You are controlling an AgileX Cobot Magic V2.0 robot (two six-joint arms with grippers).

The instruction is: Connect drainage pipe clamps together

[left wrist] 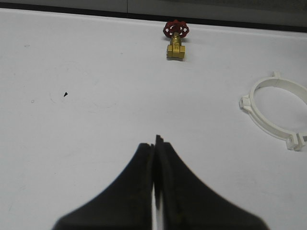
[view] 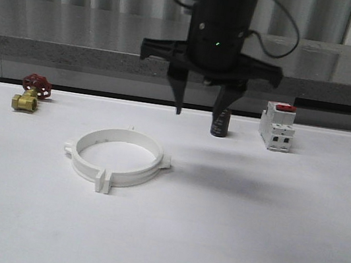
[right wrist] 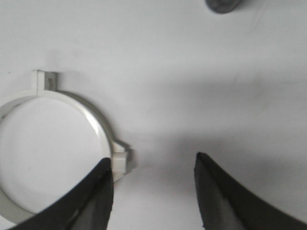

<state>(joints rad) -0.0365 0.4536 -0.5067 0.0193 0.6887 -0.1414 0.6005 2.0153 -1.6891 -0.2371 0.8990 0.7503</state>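
Note:
The drainage pipe clamps (view: 129, 176) lie flat on the white table as one wide white ring, their end tabs meeting at the front and at the sides. My right gripper (view: 198, 112) hangs open above the table just behind and to the right of the ring, holding nothing. In the right wrist view its jaws (right wrist: 153, 160) stand wide apart, one finger beside a side tab of the ring (right wrist: 98, 120). My left gripper (left wrist: 156, 140) is shut and empty over bare table, well away from the ring (left wrist: 265, 125).
A brass valve with a red handwheel (view: 28, 98) sits at the back left, also in the left wrist view (left wrist: 175, 43). A small black cylinder (view: 221, 123) and a white breaker with a red top (view: 278, 126) stand at the back right.

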